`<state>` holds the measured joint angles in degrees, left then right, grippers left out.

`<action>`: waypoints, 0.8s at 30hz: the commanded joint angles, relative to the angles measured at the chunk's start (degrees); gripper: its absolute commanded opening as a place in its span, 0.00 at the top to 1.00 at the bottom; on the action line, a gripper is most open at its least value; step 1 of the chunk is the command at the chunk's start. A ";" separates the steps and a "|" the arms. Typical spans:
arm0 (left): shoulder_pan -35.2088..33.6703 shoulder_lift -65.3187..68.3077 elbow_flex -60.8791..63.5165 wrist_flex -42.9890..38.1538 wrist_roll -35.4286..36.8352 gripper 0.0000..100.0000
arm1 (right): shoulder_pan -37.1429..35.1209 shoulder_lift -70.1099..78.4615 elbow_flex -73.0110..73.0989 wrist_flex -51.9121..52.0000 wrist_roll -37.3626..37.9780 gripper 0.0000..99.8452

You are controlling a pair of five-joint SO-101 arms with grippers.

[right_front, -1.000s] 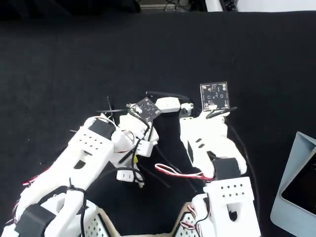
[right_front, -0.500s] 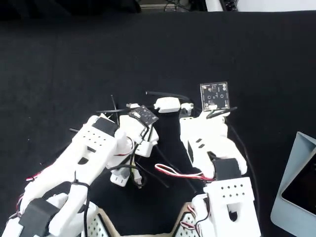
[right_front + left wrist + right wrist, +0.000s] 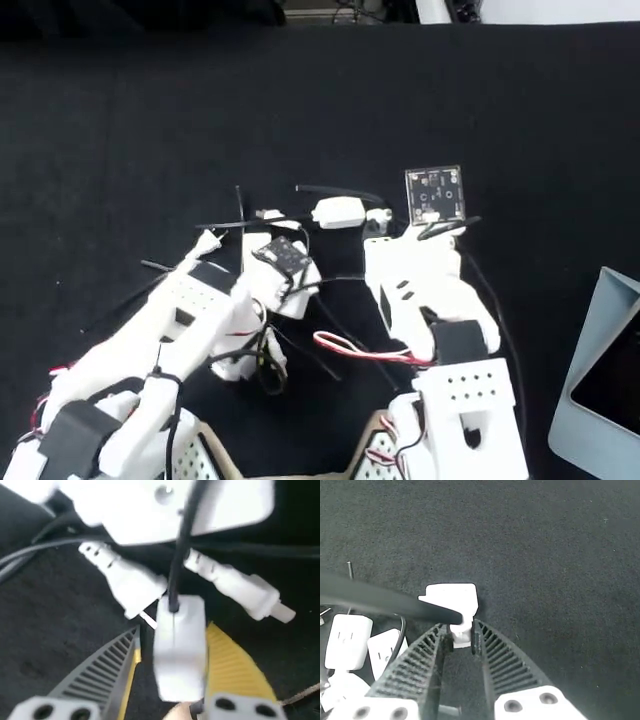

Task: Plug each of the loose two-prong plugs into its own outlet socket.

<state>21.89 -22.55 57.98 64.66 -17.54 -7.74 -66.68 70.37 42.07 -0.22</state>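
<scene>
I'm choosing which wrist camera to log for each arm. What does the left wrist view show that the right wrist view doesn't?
Left wrist view's own: the left gripper, jaws closing on a corded white block, and two white plugs lying beyond it. Right wrist view's own: the right gripper, jaws shut on the stub of a white plug body, with two outlet sockets lying off to one side. Shared: the black table cover and a black cable crossing the picture.
</scene>
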 commanded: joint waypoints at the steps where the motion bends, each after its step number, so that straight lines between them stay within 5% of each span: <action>1: 0.04 -0.79 -0.40 -0.97 -0.18 0.91 | -0.88 -0.75 -0.48 -1.05 0.00 0.99; 8: -2.86 -0.79 -2.95 2.46 -0.44 0.97 | -0.88 -0.75 -0.48 -1.05 -0.18 0.99; 16: -16.40 -0.09 -10.68 3.96 -8.35 0.97 | -0.88 -0.75 -0.48 -1.05 -0.09 0.99; 24: -20.53 -0.70 -10.33 1.58 -8.88 0.70 | -0.88 -0.75 -0.48 -1.05 0.00 0.99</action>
<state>4.04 -22.29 50.77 67.56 -25.80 -7.74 -66.68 70.37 42.07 -0.22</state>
